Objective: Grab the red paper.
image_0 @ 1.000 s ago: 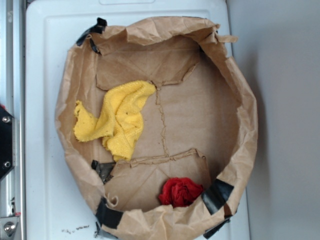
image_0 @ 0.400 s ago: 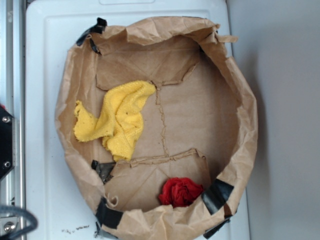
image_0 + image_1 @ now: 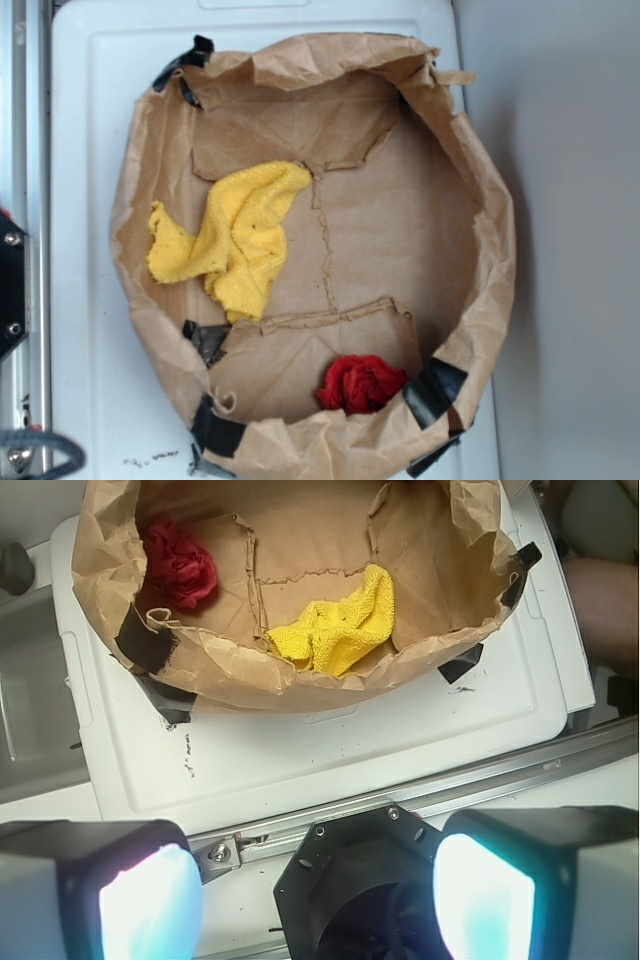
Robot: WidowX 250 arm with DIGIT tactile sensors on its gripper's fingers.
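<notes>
Red paper (image 3: pixel 360 384) — crumpled wad on the floor of the brown paper bag (image 3: pixel 490 230), against the wall by a black tape patch (image 3: pixel 434 392), untouched. Yellow terry cloth (image 3: pixel 235 240) — same bag, well apart from the wad. Gripper (image 3: pixel 318 895) — jaws spread wide, holding nothing, outside the bag over the metal rail beside the white tray (image 3: pixel 330 755). Progress: none yet; approach, descent and closing all remain.

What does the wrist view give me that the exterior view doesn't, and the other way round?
Wrist only: the gripper, its two finger pads wide apart, nothing between them, still outside the bag above a metal rail. Exterior only: the whole rolled-down brown paper bag from overhead. Both: the crumpled red paper wad near black tape, and the yellow terry cloth.
</notes>
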